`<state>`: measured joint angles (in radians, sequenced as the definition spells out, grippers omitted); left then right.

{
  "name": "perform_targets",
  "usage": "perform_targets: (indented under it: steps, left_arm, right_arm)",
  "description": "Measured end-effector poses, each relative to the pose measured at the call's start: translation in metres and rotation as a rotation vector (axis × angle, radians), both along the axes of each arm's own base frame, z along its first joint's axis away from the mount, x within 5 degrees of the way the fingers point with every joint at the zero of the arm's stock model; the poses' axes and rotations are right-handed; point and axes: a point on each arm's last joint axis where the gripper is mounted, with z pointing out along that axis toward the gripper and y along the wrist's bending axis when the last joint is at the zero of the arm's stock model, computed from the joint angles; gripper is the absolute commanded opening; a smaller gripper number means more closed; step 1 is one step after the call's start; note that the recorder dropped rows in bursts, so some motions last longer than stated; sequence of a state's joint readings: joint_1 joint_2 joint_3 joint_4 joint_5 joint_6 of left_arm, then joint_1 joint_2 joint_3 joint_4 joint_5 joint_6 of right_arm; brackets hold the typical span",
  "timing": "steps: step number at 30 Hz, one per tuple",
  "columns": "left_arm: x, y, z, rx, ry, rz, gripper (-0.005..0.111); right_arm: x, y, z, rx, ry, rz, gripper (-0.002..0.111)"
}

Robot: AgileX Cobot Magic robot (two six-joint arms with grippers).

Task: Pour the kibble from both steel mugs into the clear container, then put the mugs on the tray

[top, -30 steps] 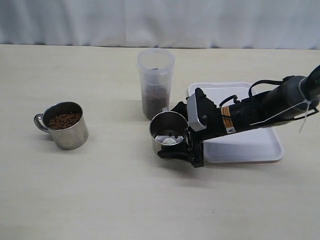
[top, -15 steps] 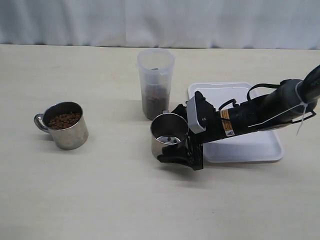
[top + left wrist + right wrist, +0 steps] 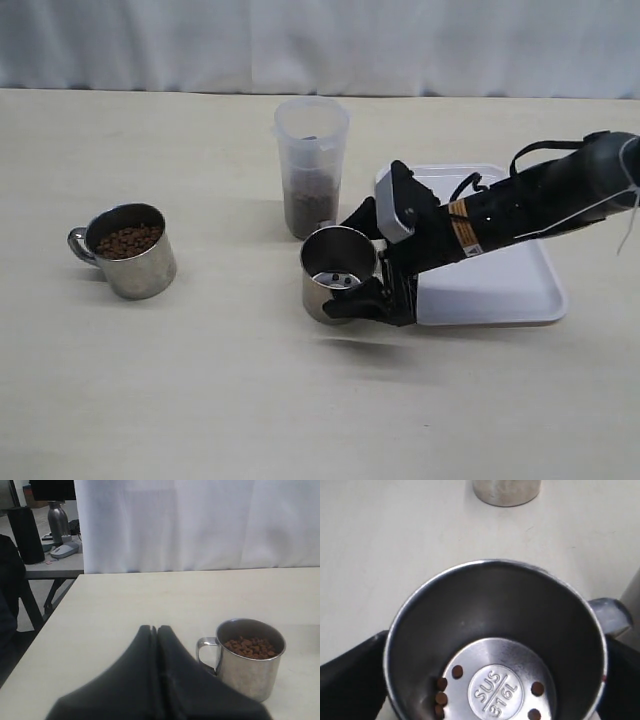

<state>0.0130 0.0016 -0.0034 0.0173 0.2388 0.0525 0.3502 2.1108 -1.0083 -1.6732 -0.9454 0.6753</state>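
Straddling the near-empty steel mug (image 3: 338, 272) with the right jaws spread wide, seemingly released. Resting that mug upright on the bench (image 3: 200, 400), just beside the clear container (image 3: 312, 165) and the tray (image 3: 500, 285), not on it. Leaving a few pellets of kibble (image 3: 440, 698) in its bottom. Holding the left jaws clenched on nothing, near the full steel mug (image 3: 248, 660). Risking a snag: pulling back askew, catching the handle (image 3: 607, 612) or wall, tipping the mug against the container and scattering pellets.

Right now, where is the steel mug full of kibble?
In the exterior view the full steel mug stands upright on the left of the table, well left of the clear container and the nearly empty mug.
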Motion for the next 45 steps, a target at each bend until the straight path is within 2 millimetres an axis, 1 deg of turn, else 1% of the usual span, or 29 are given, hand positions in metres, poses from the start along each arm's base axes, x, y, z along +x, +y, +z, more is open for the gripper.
perform_targets:
  steps: [3,4,5,6,7,8,9,10,11,12,13,14,15,16,18,19,28,32,35,39,40,42,45]
  left_arm:
    - [0.000,0.000,0.000,0.000,0.000,0.000,0.000]
    - [0.000,0.000,0.000,0.000,0.000,0.000,0.000]
    - [0.000,0.000,0.000,0.000,0.000,0.000,0.000]
    - [0.000,0.000,0.000,0.000,0.000,0.000,0.000]
    - [0.000,0.000,0.000,0.000,0.000,0.000,0.000]
    - [0.000,0.000,0.000,0.000,0.000,0.000,0.000]
    - [0.000,0.000,0.000,0.000,0.000,0.000,0.000]
    - [0.000,0.000,0.000,0.000,0.000,0.000,0.000]
    - [0.000,0.000,0.000,0.000,0.000,0.000,0.000]
    - [0.000,0.000,0.000,0.000,0.000,0.000,0.000]
    - [0.000,0.000,0.000,0.000,0.000,0.000,0.000]
    - [0.000,0.000,0.000,0.000,0.000,0.000,0.000]
    - [0.000,0.000,0.000,0.000,0.000,0.000,0.000]
    - [0.000,0.000,0.000,0.000,0.000,0.000,0.000]
    - [0.000,0.000,0.000,0.000,0.000,0.000,0.000]
    - [0.000,0.000,0.000,0.000,0.000,0.000,0.000]
    - [0.000,0.000,0.000,0.000,0.000,0.000,0.000]
    - [0.000,0.000,0.000,0.000,0.000,0.000,0.000]
    - [0.000,0.000,0.000,0.000,0.000,0.000,0.000]
    - [0.000,0.000,0.000,0.000,0.000,0.000,0.000]
    - [0.000,0.000,0.000,0.000,0.000,0.000,0.000]
    - [0.000,0.000,0.000,0.000,0.000,0.000,0.000]
    - [0.000,0.000,0.000,0.000,0.000,0.000,0.000]
  right_arm:
    - [-0.002,-0.001,0.018,-0.013,0.023,-0.013,0.084]
    - [-0.002,-0.002,0.029,-0.012,0.045,-0.041,0.084]
    - [-0.002,-0.002,0.034,-0.008,0.050,-0.055,0.084]
    - [-0.001,-0.006,0.047,0.004,0.044,-0.083,0.084]
    - [0.001,-0.009,0.053,0.008,0.041,-0.104,0.084]
    - [0.005,-0.016,0.065,0.003,0.054,-0.183,0.084]
    - [0.008,-0.020,0.068,-0.006,0.063,-0.232,0.083]
    - [0.015,-0.031,0.079,-0.021,0.107,-0.379,0.076]
    - [0.021,-0.043,0.090,-0.017,0.158,-0.524,0.064]
    - [0.025,-0.052,0.099,0.001,0.196,-0.621,0.038]
    - [0.027,-0.066,0.113,0.036,0.231,-0.718,0.015]
    - [0.027,-0.079,0.123,0.065,0.246,-0.778,0.006]
    - [0.021,-0.091,0.131,0.084,0.247,-0.825,0.005]
    - [0.014,-0.102,0.137,0.097,0.233,-0.864,0.005]
    - [-0.008,-0.120,0.142,0.158,0.223,-0.966,0.005]
    - [-0.025,-0.127,0.144,0.189,0.198,-1.029,0.005]
    - [-0.136,-0.156,0.132,0.317,-0.042,-1.320,0.005]
    - [-0.179,-0.165,0.122,0.357,-0.127,-1.397,0.005]
    - [-0.203,-0.169,0.122,0.447,-0.199,-1.421,0.005]
    - [-0.223,-0.172,0.117,0.552,-0.246,-1.435,0.005]
    - [-0.230,-0.172,0.120,0.620,-0.279,-1.429,0.005]
    - [-0.239,-0.173,0.126,0.688,-0.334,-1.417,0.005]
    - [-0.247,-0.174,0.131,0.754,-0.395,-1.394,0.005]
